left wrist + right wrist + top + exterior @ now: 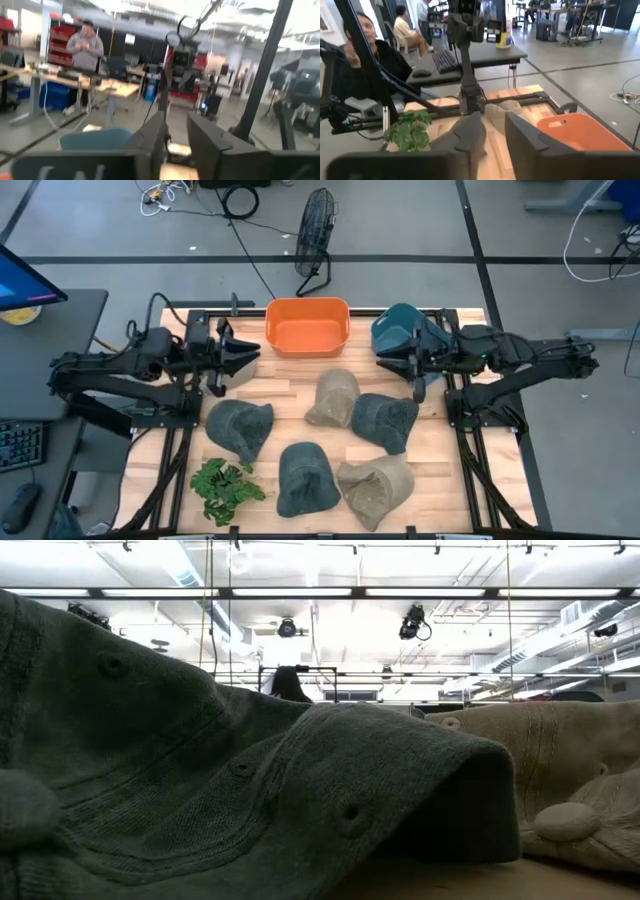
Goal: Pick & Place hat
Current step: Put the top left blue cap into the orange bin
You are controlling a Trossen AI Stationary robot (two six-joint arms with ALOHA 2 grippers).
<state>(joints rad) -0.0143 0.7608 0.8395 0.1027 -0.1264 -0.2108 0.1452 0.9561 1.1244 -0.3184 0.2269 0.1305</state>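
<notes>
Table (460, 480) comes first: a wooden top carrying six hats, an orange bin (307, 326) at the back centre, a teal bin (398, 330) just beside it on the right, and a green plant (225, 486) at the front left corner. Of the loose hats, a dark one (240, 427) lies left, a tan one (333, 397) in the middle near the bin, a dark one (383, 420) touching it on the right, another dark one (305, 478) at the front, a tan one (376, 486) beside that, and another tan one under the left gripper. None is in the bin, so the task looks barely begun.

For the pick, I judge it best to come down on a crown rather than a brim, choosing a hat that lies clear of its neighbours, and to lift straight up before swinging to the bin; the soft cloth may sag or drag a touching hat along.

The left gripper (243, 356) hangs at the back left, beside the bin, fingers a narrow gap apart and empty. The right gripper (392, 360) hangs at the back right by the teal bin, likewise narrowly parted with nothing between its fingers.
</notes>
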